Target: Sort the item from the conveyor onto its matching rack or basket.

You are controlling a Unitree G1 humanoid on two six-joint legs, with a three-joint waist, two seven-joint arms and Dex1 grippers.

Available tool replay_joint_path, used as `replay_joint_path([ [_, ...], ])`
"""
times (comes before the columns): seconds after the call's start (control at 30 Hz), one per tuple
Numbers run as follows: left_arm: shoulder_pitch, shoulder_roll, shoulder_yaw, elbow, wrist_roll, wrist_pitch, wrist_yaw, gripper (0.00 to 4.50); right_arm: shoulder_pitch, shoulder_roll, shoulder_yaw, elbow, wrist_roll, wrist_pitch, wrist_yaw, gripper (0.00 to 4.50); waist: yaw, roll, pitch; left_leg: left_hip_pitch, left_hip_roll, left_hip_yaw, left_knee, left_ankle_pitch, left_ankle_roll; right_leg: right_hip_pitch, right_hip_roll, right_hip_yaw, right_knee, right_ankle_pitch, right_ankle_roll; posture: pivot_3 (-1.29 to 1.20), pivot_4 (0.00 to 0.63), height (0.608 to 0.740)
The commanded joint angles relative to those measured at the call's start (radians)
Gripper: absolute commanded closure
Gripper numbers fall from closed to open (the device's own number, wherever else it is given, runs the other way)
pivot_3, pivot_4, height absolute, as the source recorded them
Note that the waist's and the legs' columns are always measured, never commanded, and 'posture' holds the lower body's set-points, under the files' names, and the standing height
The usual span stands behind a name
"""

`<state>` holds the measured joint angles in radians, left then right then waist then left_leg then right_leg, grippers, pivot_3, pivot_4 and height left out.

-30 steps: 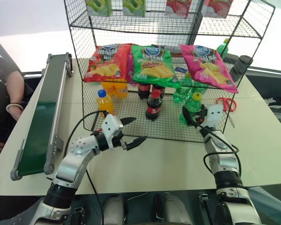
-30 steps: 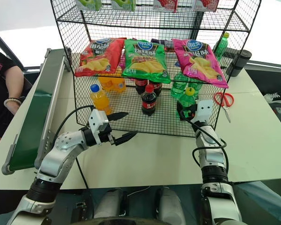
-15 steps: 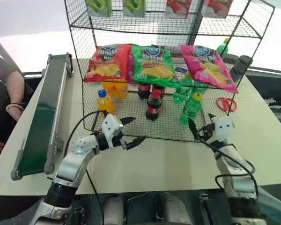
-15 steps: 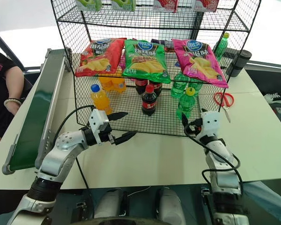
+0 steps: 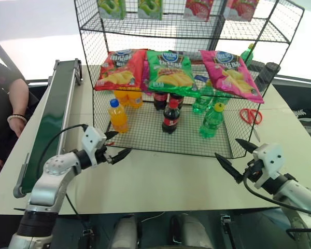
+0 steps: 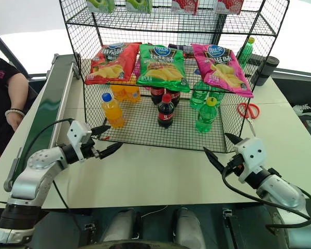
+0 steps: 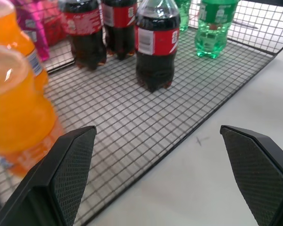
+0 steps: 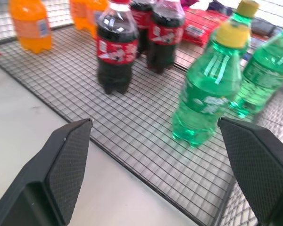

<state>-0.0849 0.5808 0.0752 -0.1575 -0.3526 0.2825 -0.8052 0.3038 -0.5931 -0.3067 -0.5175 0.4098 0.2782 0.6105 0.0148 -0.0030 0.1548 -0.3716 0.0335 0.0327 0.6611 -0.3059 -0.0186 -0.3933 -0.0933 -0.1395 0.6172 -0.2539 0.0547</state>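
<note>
The item, a green soda bottle with a yellow cap (image 5: 211,122), stands upright and free on the lowest mesh tier of the black wire rack (image 5: 145,134). In the right wrist view the bottle (image 8: 205,96) is ahead of my right gripper (image 8: 154,121), beyond its fingers. That gripper (image 5: 228,149) is open and empty over the table, just in front of the rack's front right corner. My left gripper (image 5: 122,142) is open and empty near the rack's front left corner, in front of an orange drink bottle (image 5: 117,116). The dark-green conveyor (image 5: 49,129) runs along the table's left side with nothing on it.
Cola bottles (image 5: 170,116) and more green bottles (image 5: 202,101) stand on the same tier. Three chip bags (image 5: 168,70) lie on the tier above. Red scissors (image 5: 250,115) lie on the table right of the rack. A person's arm (image 5: 13,111) is at the far left.
My right gripper drew back out of the rack, leaving the green bottle standing. My left gripper swung left toward the conveyor.
</note>
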Motion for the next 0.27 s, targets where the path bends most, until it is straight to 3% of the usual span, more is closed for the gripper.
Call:
replay_joint_path([
  [0.03,0.025,0.014,0.045,-0.01,-0.01,-0.026,-0.005,0.0,-0.024,-0.02,-0.028,-0.03,0.021,0.015,0.008,0.07,0.0,0.0,0.0,0.0,0.0,0.0,0.0,0.0,0.0,0.0,0.0,0.0,0.0,0.0,0.0,0.0,0.15,0.735],
  [0.27,0.063,0.007,0.059,-0.014,-0.011,-0.039,0.006,0.0,-0.051,-0.021,-0.032,-0.033,0.019,0.04,0.001,0.07,0.001,0.0,0.0,-0.001,0.0,0.0,0.0,0.0,0.0,0.0,0.0,0.0,0.0,0.0,0.0,0.0,0.15,0.735],
])
